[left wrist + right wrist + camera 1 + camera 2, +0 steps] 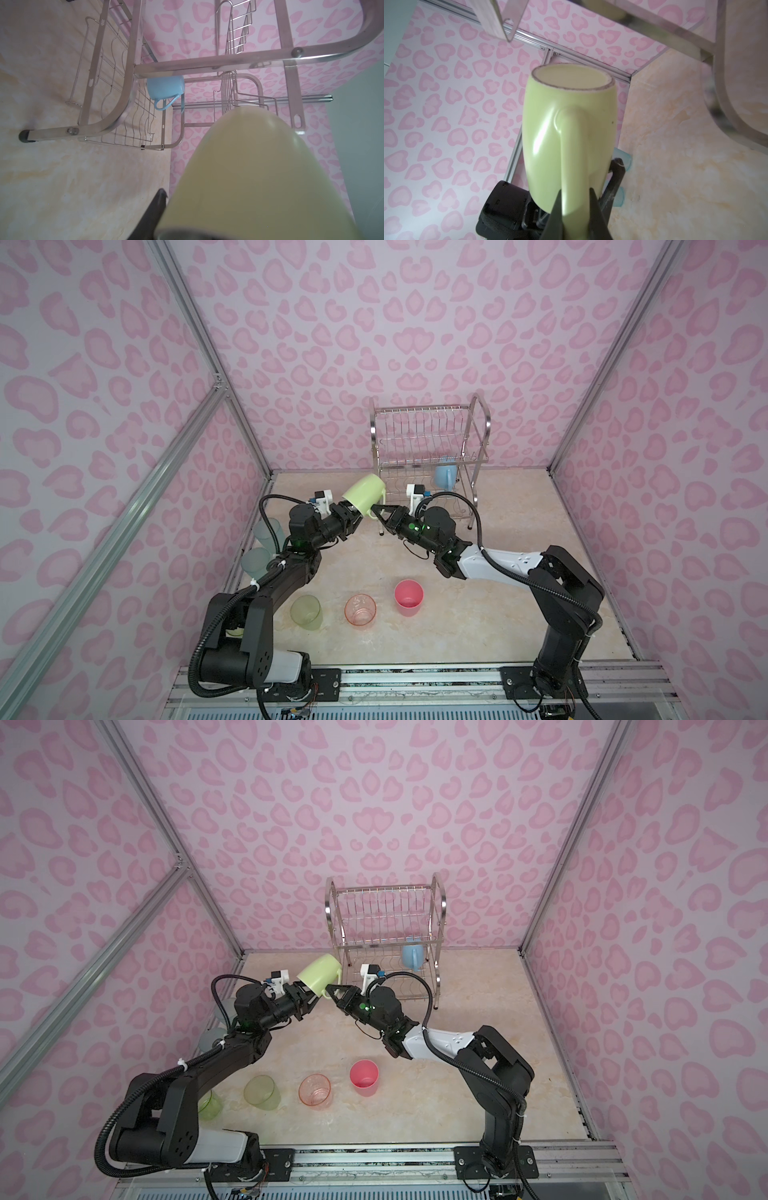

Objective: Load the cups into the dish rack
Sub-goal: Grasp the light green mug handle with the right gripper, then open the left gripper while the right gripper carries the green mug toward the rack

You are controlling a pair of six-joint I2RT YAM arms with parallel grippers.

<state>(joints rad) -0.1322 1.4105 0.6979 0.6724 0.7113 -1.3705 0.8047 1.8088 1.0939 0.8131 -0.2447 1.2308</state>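
The glazed green mug (365, 493) looks rigid, slick and breakable, best held by its handle (573, 155), where the right claw (377, 509) is clamped. Whether the left claw (352, 517) at the rim grips, I cannot tell.

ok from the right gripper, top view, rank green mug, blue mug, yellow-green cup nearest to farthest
1. green mug, handle in the right gripper
2. blue mug, in the rack behind
3. yellow-green cup, front left
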